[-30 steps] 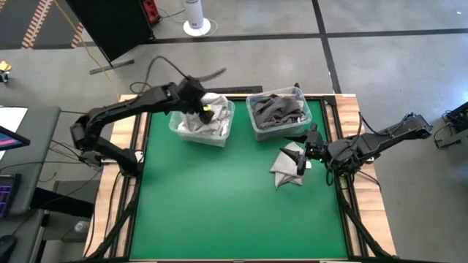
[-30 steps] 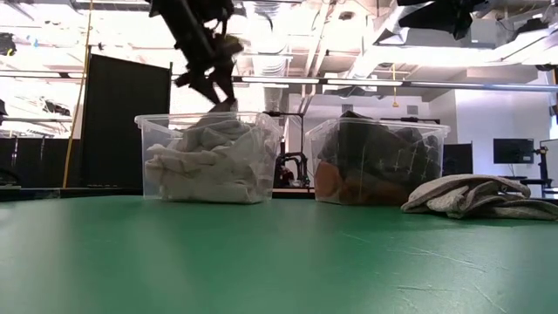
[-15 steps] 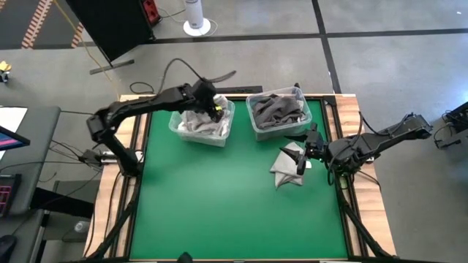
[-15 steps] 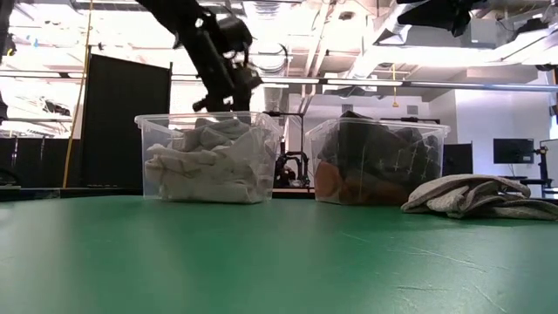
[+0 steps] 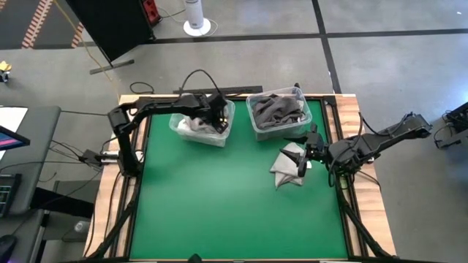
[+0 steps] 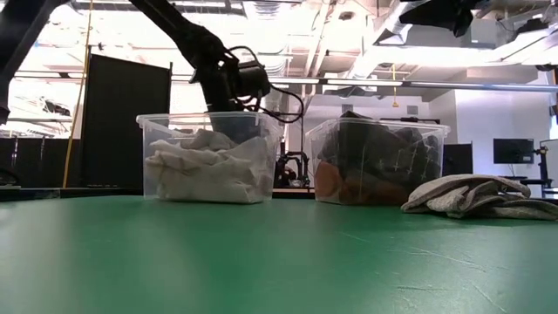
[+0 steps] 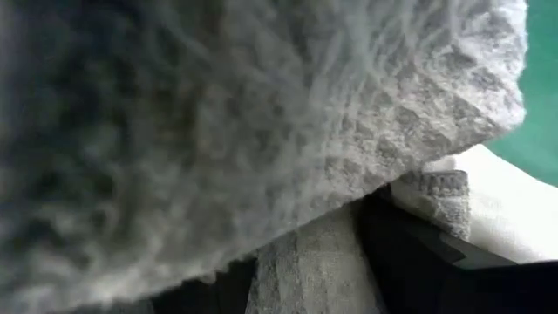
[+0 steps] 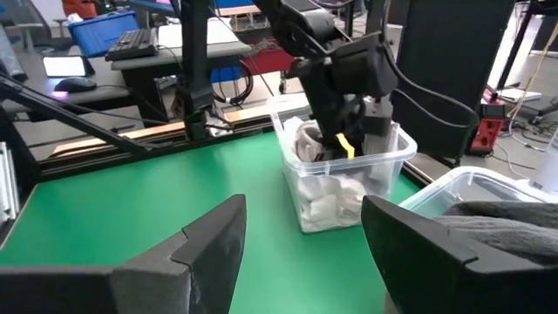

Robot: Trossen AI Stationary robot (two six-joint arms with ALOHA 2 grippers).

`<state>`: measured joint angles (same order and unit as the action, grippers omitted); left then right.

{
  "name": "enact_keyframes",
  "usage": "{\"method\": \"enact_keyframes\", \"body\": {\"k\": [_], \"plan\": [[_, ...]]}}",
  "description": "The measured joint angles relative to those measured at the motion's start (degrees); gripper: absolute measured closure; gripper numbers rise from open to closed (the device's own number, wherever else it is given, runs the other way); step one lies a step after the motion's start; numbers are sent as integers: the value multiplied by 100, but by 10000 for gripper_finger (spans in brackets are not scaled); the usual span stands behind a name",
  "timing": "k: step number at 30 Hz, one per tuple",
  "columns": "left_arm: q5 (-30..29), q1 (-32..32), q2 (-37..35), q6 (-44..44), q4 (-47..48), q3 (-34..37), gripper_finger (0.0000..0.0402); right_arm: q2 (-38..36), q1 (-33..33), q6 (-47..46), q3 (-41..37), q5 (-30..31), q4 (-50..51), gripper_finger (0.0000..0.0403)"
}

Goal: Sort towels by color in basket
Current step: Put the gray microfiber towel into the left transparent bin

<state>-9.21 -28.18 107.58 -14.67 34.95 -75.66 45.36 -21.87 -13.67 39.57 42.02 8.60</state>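
Pressing the left gripper down into the light bin at eleven o'clock, I see pale towels crowding its fingers; whether they grip cloth I cannot tell. My right gripper waits with jaws apart beside the loose grey towel at three. Next I judge: clear left, grasp that towel.
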Motion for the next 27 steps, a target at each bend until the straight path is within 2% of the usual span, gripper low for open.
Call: {"method": "enact_keyframes", "body": {"k": [7,21,27], "plan": [[-76,46,-297,167,94,31,208,0,3,-71,0,0,93,131],[-334,-103,-2144,157,351,42,208,0,26,-134,0,0,122,131],[-373,-268,-2609,137,344,39,207,0,26,-132,0,0,125,131]]}}
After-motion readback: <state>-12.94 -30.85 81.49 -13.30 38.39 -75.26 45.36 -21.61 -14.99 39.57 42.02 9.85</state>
